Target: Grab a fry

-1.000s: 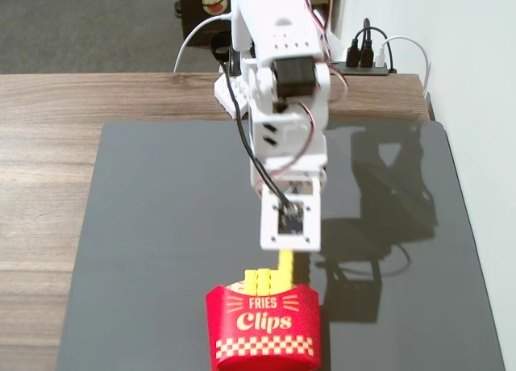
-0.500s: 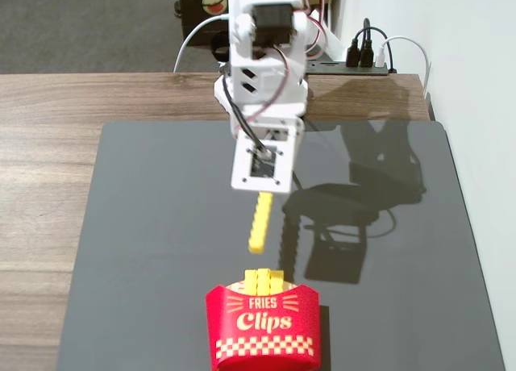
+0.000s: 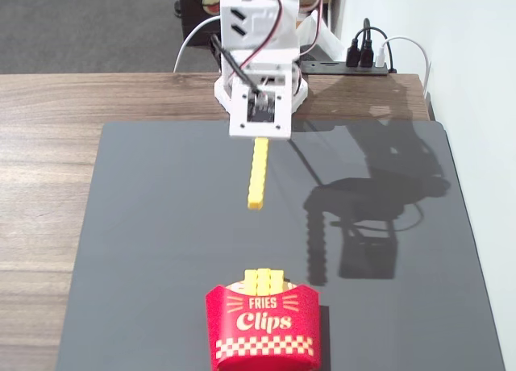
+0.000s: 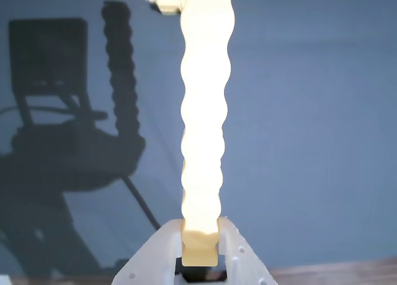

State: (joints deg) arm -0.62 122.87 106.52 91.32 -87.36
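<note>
My white gripper (image 3: 260, 135) is shut on one end of a long yellow fry (image 3: 258, 171) and holds it out over the dark mat, pointing toward the camera. In the wrist view the fry (image 4: 202, 124) runs up from between the fingertips (image 4: 160, 254) of the gripper (image 4: 200, 248), bright and notched along its edges. A red carton printed "FRIES Clips" (image 3: 263, 329) stands at the near edge of the mat with several more yellow fries (image 3: 265, 281) sticking out of its top. The held fry is well apart from the carton.
A dark grey mat (image 3: 161, 242) covers a wooden table (image 3: 48, 145). The arm's base stands at the far edge. A black power strip (image 3: 347, 64) with cables lies behind it at the right. A white wall borders the right side.
</note>
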